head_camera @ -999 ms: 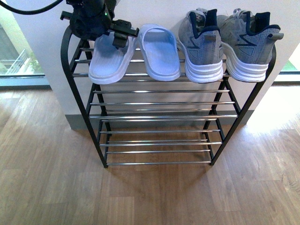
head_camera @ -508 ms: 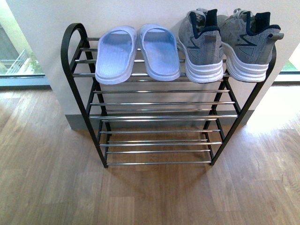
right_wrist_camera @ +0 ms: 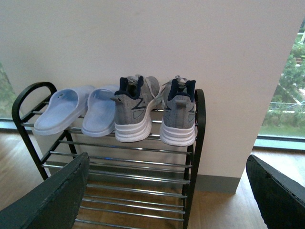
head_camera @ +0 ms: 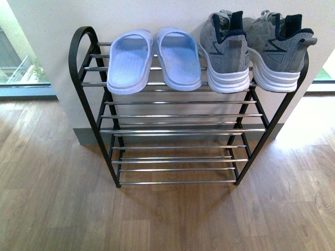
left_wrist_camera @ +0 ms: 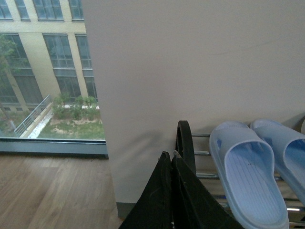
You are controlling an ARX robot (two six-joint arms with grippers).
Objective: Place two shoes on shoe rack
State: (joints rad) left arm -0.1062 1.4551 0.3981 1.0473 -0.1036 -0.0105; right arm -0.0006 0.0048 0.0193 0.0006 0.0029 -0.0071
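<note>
The shoe rack (head_camera: 84, 89) stands on the wooden floor (head_camera: 57, 209) against a pale wall (head_camera: 157, 13), its black frame arching at each end and chrome rods running across in tiers. All four shoes sit on the top tier, heels toward the room. The pale-blue slides (head_camera: 154, 60) lie side by side at the left end, touching each other, their heels jutting a little past the front rod. Just right of them, the grey sneakers (head_camera: 256, 49) stand close together, white soles overhanging the front rod, dark tongues upright, the outer one right at the rack's end arch. The lower tiers carry nothing.

Neither arm shows in the front view. From the left wrist camera, the left gripper (left_wrist_camera: 172, 155) appears as two dark fingers pressed together with nothing between them, clenched on air, poised off the rack's left end near the curved black frame, with the nearer slide (left_wrist_camera: 250, 174) just beyond. From the right wrist camera, the right gripper (right_wrist_camera: 171, 191) has its dark fingers (right_wrist_camera: 52, 200) spread wide at either edge of the picture, released and holding nothing, well back from the rack, with the whole row of shoes in sight between them. A window (left_wrist_camera: 43, 71) beside the wall looks onto a building and greenery
</note>
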